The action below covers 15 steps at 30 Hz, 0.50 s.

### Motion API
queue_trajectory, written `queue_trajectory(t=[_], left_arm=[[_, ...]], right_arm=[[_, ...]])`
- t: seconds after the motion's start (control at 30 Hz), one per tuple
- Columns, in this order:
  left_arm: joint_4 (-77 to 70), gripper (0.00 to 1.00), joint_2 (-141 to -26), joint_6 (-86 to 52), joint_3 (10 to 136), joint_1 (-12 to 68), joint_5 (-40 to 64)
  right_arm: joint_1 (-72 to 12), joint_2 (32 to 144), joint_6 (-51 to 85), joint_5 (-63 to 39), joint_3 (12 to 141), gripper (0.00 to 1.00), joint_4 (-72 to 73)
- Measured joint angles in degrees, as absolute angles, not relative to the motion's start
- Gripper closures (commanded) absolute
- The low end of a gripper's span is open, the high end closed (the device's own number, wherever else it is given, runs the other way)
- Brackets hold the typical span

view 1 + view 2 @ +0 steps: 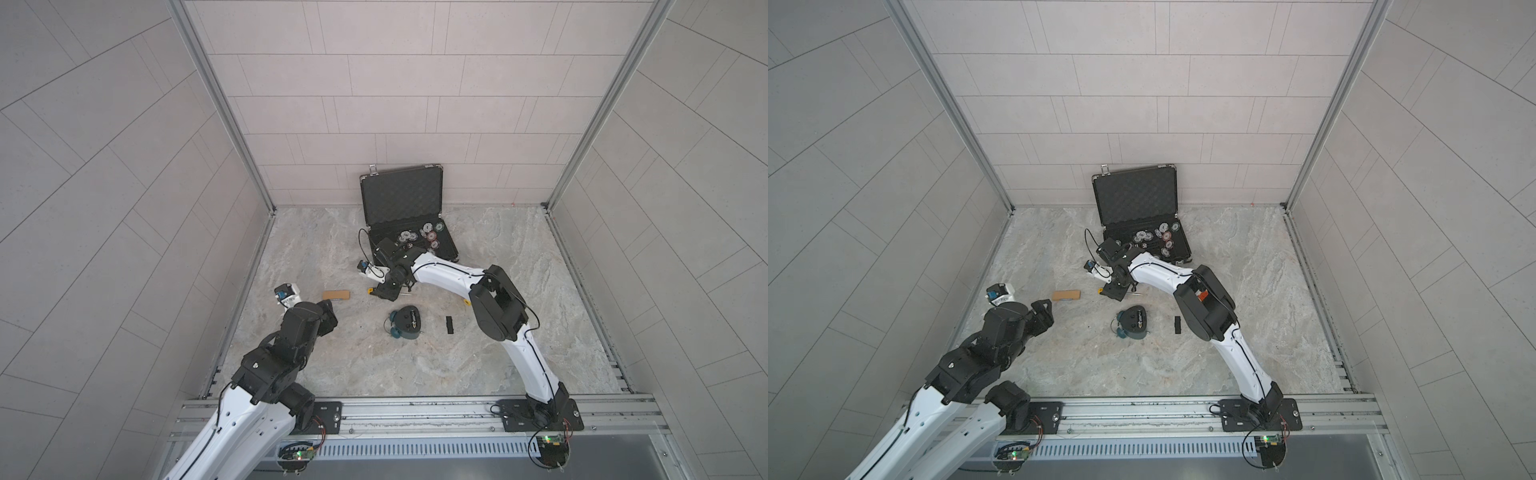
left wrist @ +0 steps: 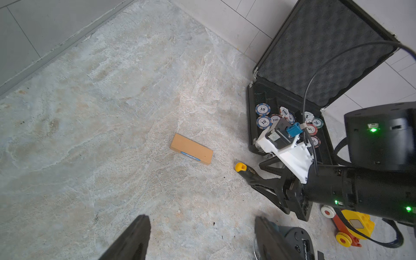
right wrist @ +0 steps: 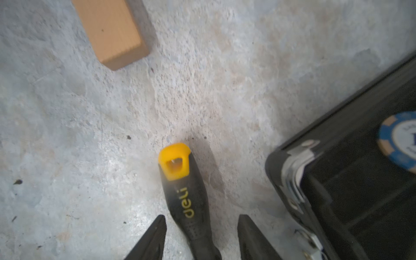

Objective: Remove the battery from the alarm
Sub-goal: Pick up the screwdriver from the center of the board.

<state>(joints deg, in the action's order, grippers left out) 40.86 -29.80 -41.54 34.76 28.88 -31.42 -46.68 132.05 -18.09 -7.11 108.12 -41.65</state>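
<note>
Right claw (image 3: 202, 217) hovers low, jaws spread either side of the screwdriver (image 3: 186, 202) handle, not pinching it. Left claw (image 2: 201, 218) is spread, empty. I see the alarm (image 1: 406, 325) face down near the right claw, a small black piece (image 1: 449, 325) near it, likely its cover. No battery shows; I judge extraction not yet done. Open black case (image 1: 401, 195) holds poker chips (image 2: 263, 109).
</note>
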Motion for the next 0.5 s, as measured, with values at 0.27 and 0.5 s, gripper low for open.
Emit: queue_trajectory(t=[0.27,0.5], left_arm=[[40.88,0.25,-31.7,-39.44,34.85,28.88,-31.05],[39.68,0.25,-28.58,-36.47,35.77,28.88,-28.45]], right_arm=[[-48.1,135.39,-18.09,-10.94,111.26,0.74,-41.47],[-47.51,134.63,-18.79,-10.28,112.09,0.81,-42.7]])
